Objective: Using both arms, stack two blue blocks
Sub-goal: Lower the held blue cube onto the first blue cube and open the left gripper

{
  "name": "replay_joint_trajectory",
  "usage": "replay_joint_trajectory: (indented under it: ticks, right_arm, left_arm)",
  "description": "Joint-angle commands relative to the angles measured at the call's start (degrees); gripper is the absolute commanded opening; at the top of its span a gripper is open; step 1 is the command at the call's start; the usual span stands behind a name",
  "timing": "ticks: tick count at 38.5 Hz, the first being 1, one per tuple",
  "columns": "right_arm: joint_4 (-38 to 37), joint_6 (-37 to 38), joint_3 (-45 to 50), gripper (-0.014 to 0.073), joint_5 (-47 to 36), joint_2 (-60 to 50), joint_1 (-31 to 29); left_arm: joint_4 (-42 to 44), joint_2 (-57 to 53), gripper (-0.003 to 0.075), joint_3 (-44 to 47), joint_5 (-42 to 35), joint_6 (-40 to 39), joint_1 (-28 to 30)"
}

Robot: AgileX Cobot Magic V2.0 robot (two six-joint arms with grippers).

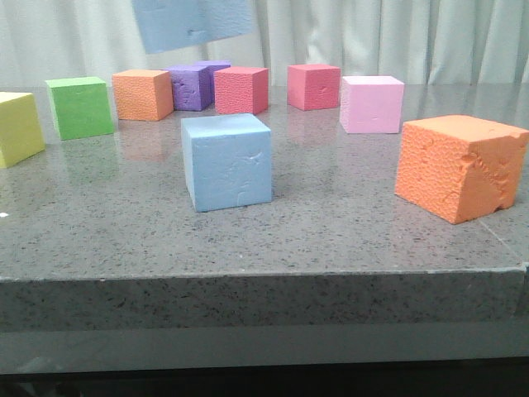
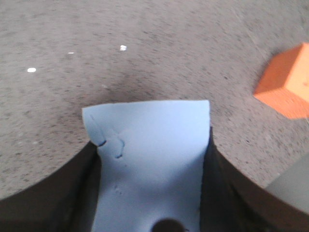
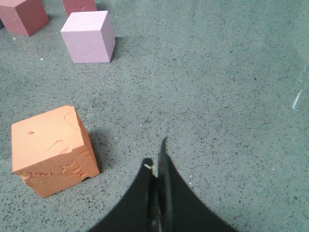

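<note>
One sky-blue block (image 1: pixel 227 162) stands on the grey table near the middle front. The other blue block (image 1: pixel 192 22) hangs in the air at the top of the front view, above and a little left of the first. In the left wrist view my left gripper (image 2: pixel 152 159) is shut on this block (image 2: pixel 149 145), its black fingers (image 2: pixel 77 193) pressed on both sides, well above the table. My right gripper (image 3: pixel 158 162) is shut and empty, well above bare table to the right of a big orange cube (image 3: pixel 52 150). Neither arm shows in the front view.
A big orange cube (image 1: pixel 460 165) stands front right. At the back stand a yellow (image 1: pixel 16 126), green (image 1: pixel 80 106), orange (image 1: pixel 143 93), two purple (image 1: pixel 195 85), two red (image 1: pixel 241 88) and a pink cube (image 1: pixel 371 102). The table's front edge (image 1: pixel 264 277) is near.
</note>
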Motion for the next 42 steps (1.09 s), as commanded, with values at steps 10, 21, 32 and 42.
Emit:
replay_joint_trajectory:
  ticks: [10,21,32,42]
  right_arm:
    - [-0.64,-0.81,-1.62,-0.0060,-3.98,-0.01,-0.27]
    - [-0.64,-0.81,-1.62,-0.0060,-3.93,-0.01,-0.27]
    - [-0.64,-0.81,-1.62,-0.0060,-3.93,-0.01,-0.27]
    - [-0.64,-0.81,-1.62,-0.0060,-3.93,-0.01,-0.27]
  left_arm:
    - [2.29,-2.19,0.0095,1.34,-0.13,0.23,-3.53]
    - [1.76,-1.83,0.0220,3.49,-5.11,0.23,-4.30]
    - [1.96,0.62,0.0279,3.49,-4.09,0.23,-4.73]
    - [1.96,0.79,0.0433,3.49,-3.66,0.23,-4.73]
